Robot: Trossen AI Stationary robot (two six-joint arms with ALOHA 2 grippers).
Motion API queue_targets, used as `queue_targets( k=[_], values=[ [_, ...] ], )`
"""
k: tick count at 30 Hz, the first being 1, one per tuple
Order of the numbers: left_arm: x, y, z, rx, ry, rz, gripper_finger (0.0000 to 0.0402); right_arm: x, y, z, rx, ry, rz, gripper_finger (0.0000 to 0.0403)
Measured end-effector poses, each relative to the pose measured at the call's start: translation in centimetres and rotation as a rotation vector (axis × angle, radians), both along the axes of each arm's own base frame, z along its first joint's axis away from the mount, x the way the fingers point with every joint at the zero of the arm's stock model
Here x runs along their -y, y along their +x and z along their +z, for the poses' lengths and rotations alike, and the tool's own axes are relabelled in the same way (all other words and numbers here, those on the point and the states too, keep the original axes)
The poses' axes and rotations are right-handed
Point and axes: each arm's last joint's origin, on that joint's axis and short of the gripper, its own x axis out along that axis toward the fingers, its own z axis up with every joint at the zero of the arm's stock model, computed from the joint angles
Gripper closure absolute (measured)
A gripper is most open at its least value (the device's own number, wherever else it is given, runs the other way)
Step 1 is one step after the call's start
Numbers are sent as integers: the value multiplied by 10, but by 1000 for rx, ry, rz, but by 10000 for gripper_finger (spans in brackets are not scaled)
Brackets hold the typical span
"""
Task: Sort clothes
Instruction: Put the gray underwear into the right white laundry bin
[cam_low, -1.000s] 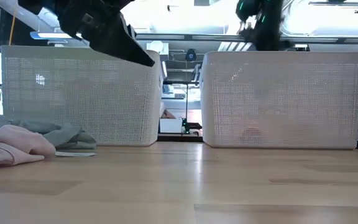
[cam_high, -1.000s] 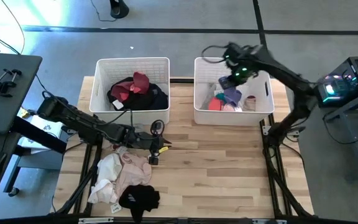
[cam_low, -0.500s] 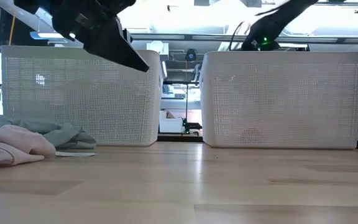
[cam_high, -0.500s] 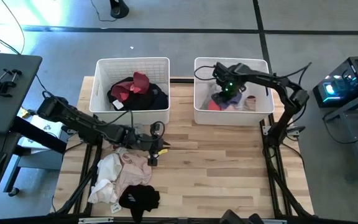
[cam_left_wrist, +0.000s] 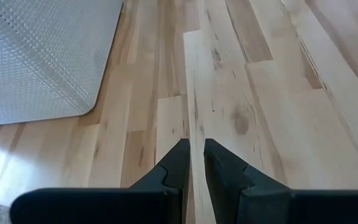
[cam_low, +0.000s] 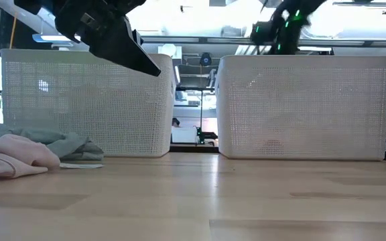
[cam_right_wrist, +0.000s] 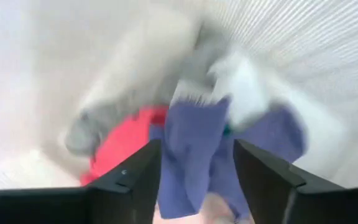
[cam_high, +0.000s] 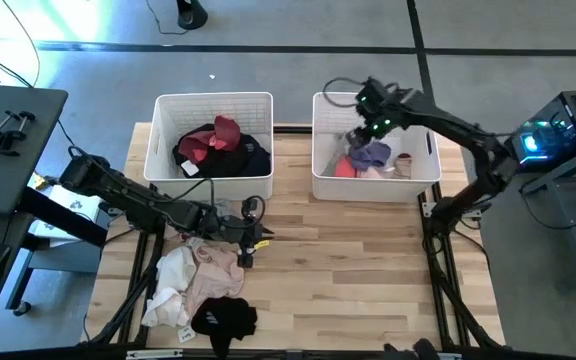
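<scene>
A light wooden plank bench (cam_high: 348, 260) is seen on a grey floor, with a bright room beyond it. Two white bins are counted: the left bin (cam_high: 213, 102) with maroon and black clothes (cam_high: 218, 145), the right bin (cam_high: 373, 185) with lavender, red and pale pieces (cam_high: 368, 158). A third heap (cam_high: 200, 290) lies on the bench. The right hand (cam_high: 368, 118) is held open over the right bin, gripping nothing. The left hand (cam_left_wrist: 192, 163) is nearly closed, empty, above bare planks.

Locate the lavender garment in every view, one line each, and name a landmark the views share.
High view: lavender garment lies inside the right bin, below the right gripper.
Low view: not visible; the bin's wall hides it.
Left wrist view: not in it.
Right wrist view: lavender garment beyond the open fingers, beside a red piece.
Shared landmark: the right bin.
</scene>
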Motion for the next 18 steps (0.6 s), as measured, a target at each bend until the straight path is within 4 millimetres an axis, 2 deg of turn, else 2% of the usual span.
queue_targets(
  k=[3, 5, 10, 14, 18],
  values=[
    [2, -1, 0, 0, 0, -7, 362, -17, -7, 32, 42, -163, -23, 192],
    [4, -1, 0, 0, 0, -13, 362, -36, -8, 48, 67, -272, -3, 186],
    [6, -2, 0, 2, -1, -20, 362, -108, -5, 75, 180, -453, 187, 183],
    [6, 0, 2, 24, -9, -19, 362, -176, 1, 82, 348, -554, 388, 183],
    [6, 2, 5, 63, -21, -17, 362, -242, 8, 69, 497, -648, 599, 182]
  ],
)
